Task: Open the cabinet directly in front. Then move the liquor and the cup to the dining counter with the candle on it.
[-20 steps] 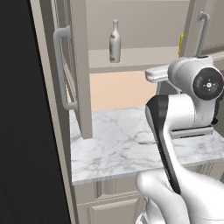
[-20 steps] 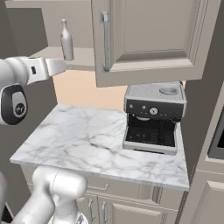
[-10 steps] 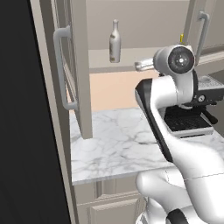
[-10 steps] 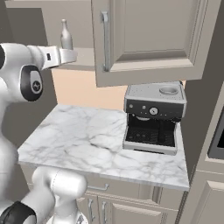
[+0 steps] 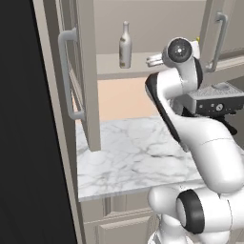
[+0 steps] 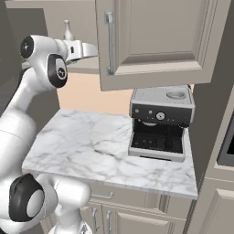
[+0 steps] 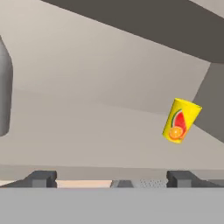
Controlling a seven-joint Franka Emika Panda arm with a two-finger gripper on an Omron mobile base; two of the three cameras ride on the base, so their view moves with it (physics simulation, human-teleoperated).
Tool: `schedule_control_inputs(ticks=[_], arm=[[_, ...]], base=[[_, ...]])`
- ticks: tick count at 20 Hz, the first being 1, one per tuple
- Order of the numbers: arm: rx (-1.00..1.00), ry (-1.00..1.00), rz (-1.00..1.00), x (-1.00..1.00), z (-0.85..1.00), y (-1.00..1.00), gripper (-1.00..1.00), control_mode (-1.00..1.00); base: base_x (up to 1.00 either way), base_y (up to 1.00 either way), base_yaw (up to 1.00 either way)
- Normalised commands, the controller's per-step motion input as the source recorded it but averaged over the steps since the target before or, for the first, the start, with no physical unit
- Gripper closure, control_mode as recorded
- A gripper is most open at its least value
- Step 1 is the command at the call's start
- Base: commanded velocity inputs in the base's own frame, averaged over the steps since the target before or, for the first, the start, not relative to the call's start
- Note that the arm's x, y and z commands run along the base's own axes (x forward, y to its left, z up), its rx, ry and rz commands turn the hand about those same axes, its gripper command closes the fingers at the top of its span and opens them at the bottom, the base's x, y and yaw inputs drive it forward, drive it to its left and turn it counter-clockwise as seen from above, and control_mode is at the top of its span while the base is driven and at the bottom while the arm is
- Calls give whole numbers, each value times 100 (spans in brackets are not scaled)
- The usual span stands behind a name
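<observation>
Two doors of the cabinet (image 5: 86,71) are seen swung open, and on its single inner shelf (image 7: 87,131) one liquor bottle (image 5: 125,45) and one yellow cup (image 7: 180,120) are stood well apart. The fingers (image 7: 109,178) are held wide apart with nothing between them, raised level with the shelf's front edge. Below the cabinet, one coffee machine (image 6: 160,123) is set on the marble table (image 6: 91,151).

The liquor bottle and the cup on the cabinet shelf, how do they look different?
The liquor bottle is pale grey-beige; the cup is bright yellow with a fruit picture. The bottle is tall with a slender neck; the cup is a short cylinder. Both stand on the shelf of the open cabinet, apart from each other.
</observation>
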Motion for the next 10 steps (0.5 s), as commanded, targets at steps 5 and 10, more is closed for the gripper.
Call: schedule_control_inputs(ticks=[5, 10], arm=[[-10, 0, -16, 53, 0, -48, -100, -100], [-4, 1, -25, -9, 3, -89, -100, -100]], base=[[0, 0, 0], [0, 0, 0]])
